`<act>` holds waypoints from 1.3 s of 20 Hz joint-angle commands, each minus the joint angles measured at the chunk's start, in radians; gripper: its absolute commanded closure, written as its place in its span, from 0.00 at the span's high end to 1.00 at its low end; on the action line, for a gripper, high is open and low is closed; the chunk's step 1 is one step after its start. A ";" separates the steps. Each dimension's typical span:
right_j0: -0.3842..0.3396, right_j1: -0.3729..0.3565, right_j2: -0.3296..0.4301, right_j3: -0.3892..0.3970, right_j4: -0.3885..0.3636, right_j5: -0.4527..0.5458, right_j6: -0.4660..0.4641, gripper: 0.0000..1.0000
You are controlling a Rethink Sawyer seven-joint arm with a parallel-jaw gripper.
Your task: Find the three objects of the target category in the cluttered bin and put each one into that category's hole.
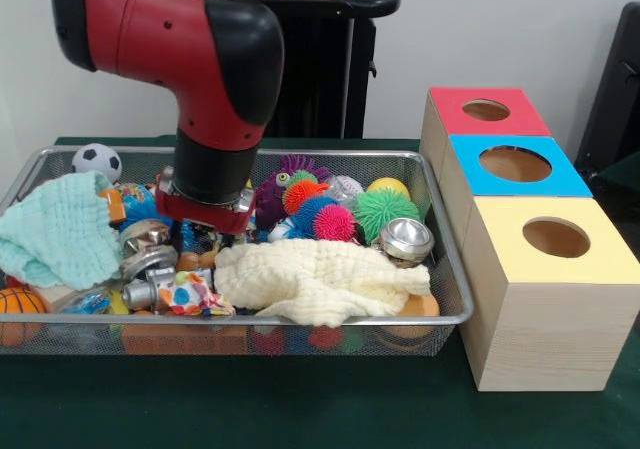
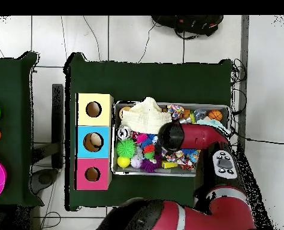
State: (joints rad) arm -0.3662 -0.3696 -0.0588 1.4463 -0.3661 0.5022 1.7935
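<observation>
A wire mesh bin (image 1: 452, 269) holds mixed toys. Spiky balls lie at its right: green (image 1: 385, 212), pink (image 1: 335, 222) and orange (image 1: 300, 194), beside a purple plush (image 1: 272, 197). A yellow ball (image 1: 388, 185), a soccer ball (image 1: 97, 159) and a basketball (image 1: 18, 302) also show. A cream cloth (image 1: 315, 279) covers the front, a teal cloth (image 1: 58, 234) the left. My gripper (image 1: 205, 227) is down in the clutter left of centre, its tip hidden among small toys and metal parts (image 1: 148, 261). In the overhead view the arm (image 2: 171, 136) covers the bin's middle.
Three wooden boxes with round holes stand in a row beside the bin: red top (image 1: 487, 111), blue top (image 1: 515, 164), yellow top (image 1: 555, 237). Something shows inside the blue box's hole (image 2: 94, 141). A shiny metal tin (image 1: 406, 239) sits by the bin's right wall.
</observation>
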 commanded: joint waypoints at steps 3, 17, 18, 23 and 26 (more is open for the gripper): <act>-0.067 0.072 0.123 0.087 -0.127 -0.094 -0.104 1.00; 0.008 0.080 0.109 0.090 -0.122 -0.087 0.011 1.00; 0.004 0.079 0.112 0.093 -0.126 -0.094 0.013 0.00; 0.001 0.081 0.118 0.083 -0.124 -0.060 -0.010 0.00; -0.003 0.083 0.125 0.077 -0.124 -0.045 -0.026 0.00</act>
State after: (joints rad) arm -0.3683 -0.3811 -0.0261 1.4604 -0.4359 0.4783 1.7935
